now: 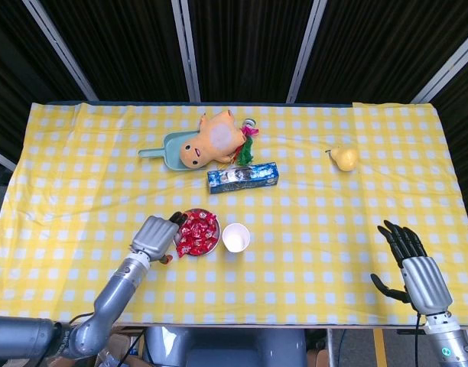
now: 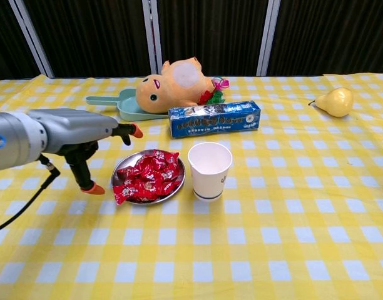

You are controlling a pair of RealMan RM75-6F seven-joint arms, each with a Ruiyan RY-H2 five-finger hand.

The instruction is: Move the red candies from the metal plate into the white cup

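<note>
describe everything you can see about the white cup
The white cup is a plain paper-looking cup, wider at the rim than at the base, with a thin dark band near the bottom and a small dark mark on its side. It stands upright and looks empty. It sits on the yellow checked tablecloth, just right of the metal plate of red candies, with the blue box behind it. No hand touches it.

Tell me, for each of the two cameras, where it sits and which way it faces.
Head view: sits high, looks down on the yellow checked tablecloth; shows the left hand by the round metal plate and the right hand at the near right edge.
Chest view: sits low at the near edge, faces across the table toward the dark curtain; shows only the left hand.
Both share the plate of red wrapped candies, the white paper cup and the yellow pear.
</note>
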